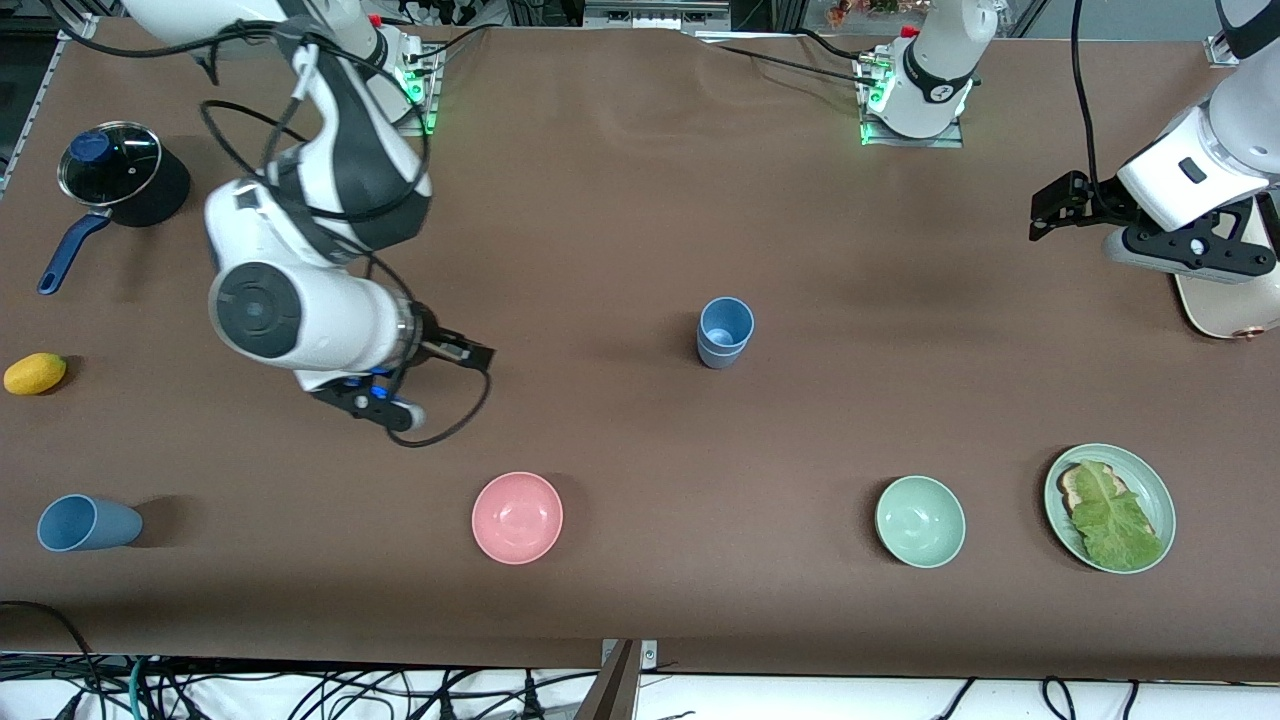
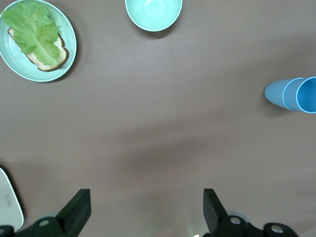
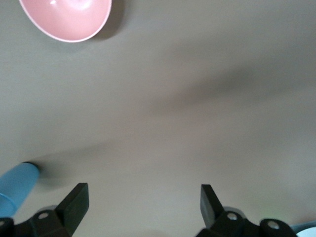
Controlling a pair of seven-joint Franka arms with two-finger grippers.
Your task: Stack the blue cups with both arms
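The stacked blue cups (image 1: 724,332) stand upright at the centre of the frame; another blue cup (image 1: 88,523) is at lower left. The right claw (image 1: 385,400) and the left claw (image 1: 1050,212) are both released, holding nothing.

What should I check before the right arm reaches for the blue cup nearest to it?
1. Right gripper has its fingers open and holds nothing: ok.
2. Left gripper has its fingers open and holds nothing: ok.
3. End blue cup has nothing touching it: ok.
4. That cup stands upright: cannot tell.
5. Middle blue cup stands with its mouth up: ok.
6. These two are stacked: not ok, they are apart.
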